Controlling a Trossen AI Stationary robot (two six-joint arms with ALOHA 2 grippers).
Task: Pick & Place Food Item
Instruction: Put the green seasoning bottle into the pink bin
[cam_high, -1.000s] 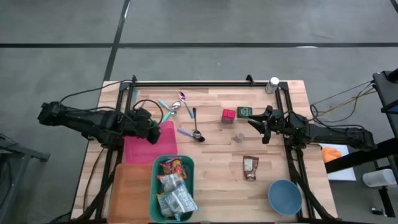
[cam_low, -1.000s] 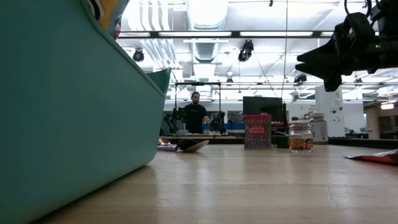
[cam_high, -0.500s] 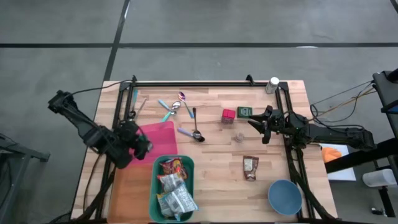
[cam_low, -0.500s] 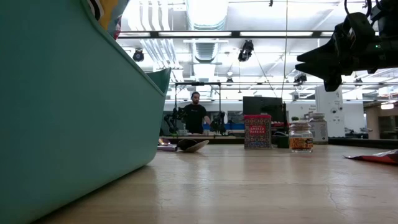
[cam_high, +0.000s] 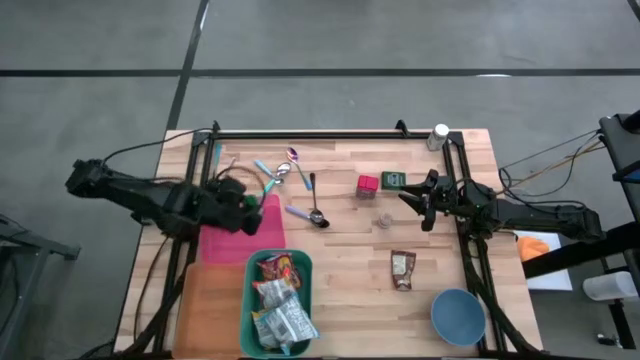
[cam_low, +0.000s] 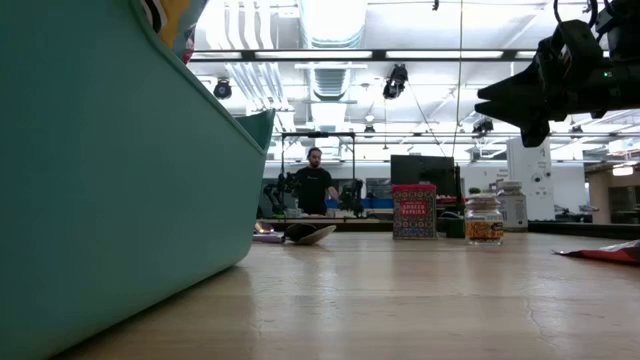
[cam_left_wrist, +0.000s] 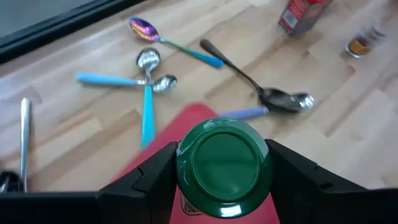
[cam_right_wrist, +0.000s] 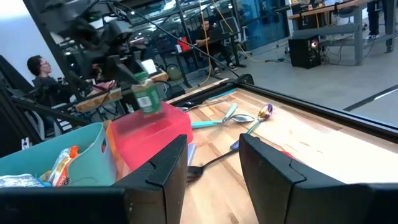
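Note:
A small jar with a green lid (cam_left_wrist: 224, 163) hangs above the pink bin (cam_high: 240, 232) at the table's left, with my left gripper (cam_high: 250, 200) shut on it. From the right wrist view, the jar (cam_right_wrist: 147, 96) shows a green label and hangs clear over the pink bin (cam_right_wrist: 152, 134). My right gripper (cam_high: 420, 198) hovers level at the table's right, open, with nothing between its fingers. A teal bin (cam_high: 280, 300) at the near edge holds several food packets. One more packet (cam_high: 403, 268) lies flat on the wood. My left gripper pinches the jar between its two fingers (cam_left_wrist: 155, 177), one on each side, just below the green lid's rim (cam_left_wrist: 186, 180). The fingers slant down from the table's left. The jar hangs clear of the pink bin, lid toward the wrist.
Several spoons (cam_high: 300, 185) lie beyond the pink bin. A red box (cam_high: 368, 184), a green box (cam_high: 393, 179) and a small spice jar (cam_high: 385, 219) stand mid-table. A blue bowl (cam_high: 458, 315) sits near right, an orange tray (cam_high: 210, 300) near left, a white bottle (cam_high: 440, 133) far right.
My left gripper, carrying the jar, swung toward the table's near left corner and has come back toward the far edge, over the pink bin, about where it was a second ago. It has stayed shut on the jar.

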